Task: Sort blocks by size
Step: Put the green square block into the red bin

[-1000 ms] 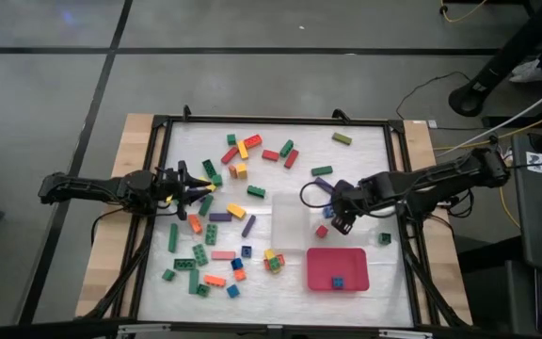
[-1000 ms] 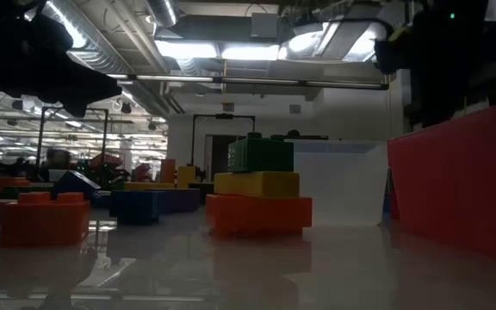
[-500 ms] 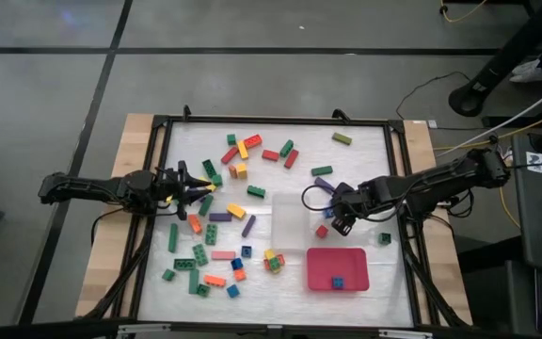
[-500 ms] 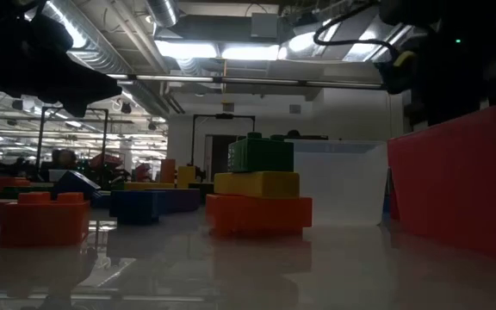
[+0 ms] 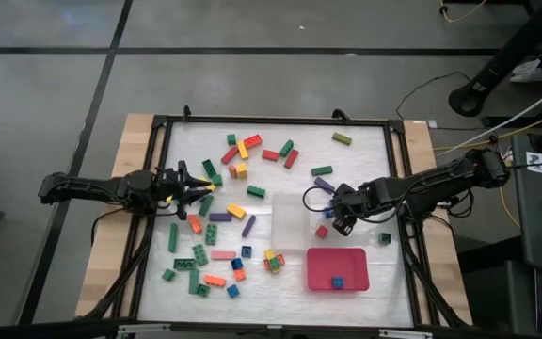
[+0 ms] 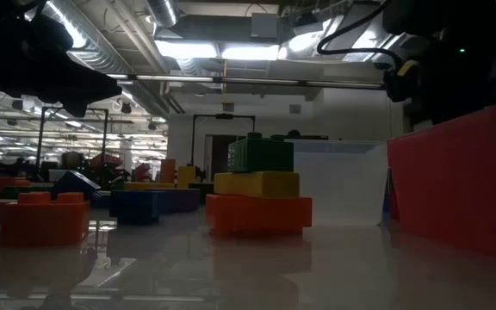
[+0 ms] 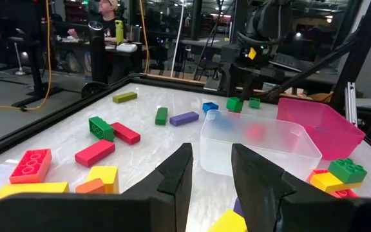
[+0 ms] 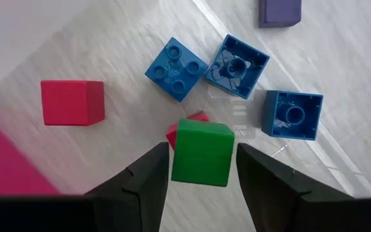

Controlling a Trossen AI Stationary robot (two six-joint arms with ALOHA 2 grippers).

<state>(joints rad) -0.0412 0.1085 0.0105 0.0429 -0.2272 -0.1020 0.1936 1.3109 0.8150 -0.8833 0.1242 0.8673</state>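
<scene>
Nearest the low camera, an orange block [image 6: 44, 223] sits at the surface's front edge at 9 o'clock, with a three-block stack [image 6: 259, 189] beyond it: green on yellow on orange. The red tray [image 5: 337, 268] stands at 5 o'clock on the surface [image 5: 365, 169] and holds one blue block [image 5: 338, 282].

The right gripper [image 8: 198, 169] hangs just right of centre above the surface, beside the clear tub [image 5: 290, 223]. It is open over a small green block [image 8: 202, 152], one finger on each side. Below it lie three blue blocks [image 8: 176, 68], a red block [image 8: 72, 102] and a second red one largely hidden under the green block.

The left gripper [image 7: 208, 169] is at 9 o'clock, well above the surface, among the loose blocks [image 5: 216, 217]. Its fingers stand narrowly parted with nothing seen between them. The loose blocks cover the left half of the surface, from 7 o'clock to 12 o'clock.

Farthest off, an olive bar [image 5: 342, 138] lies alone at 1 o'clock. People show in the room beyond, in the left wrist view.
</scene>
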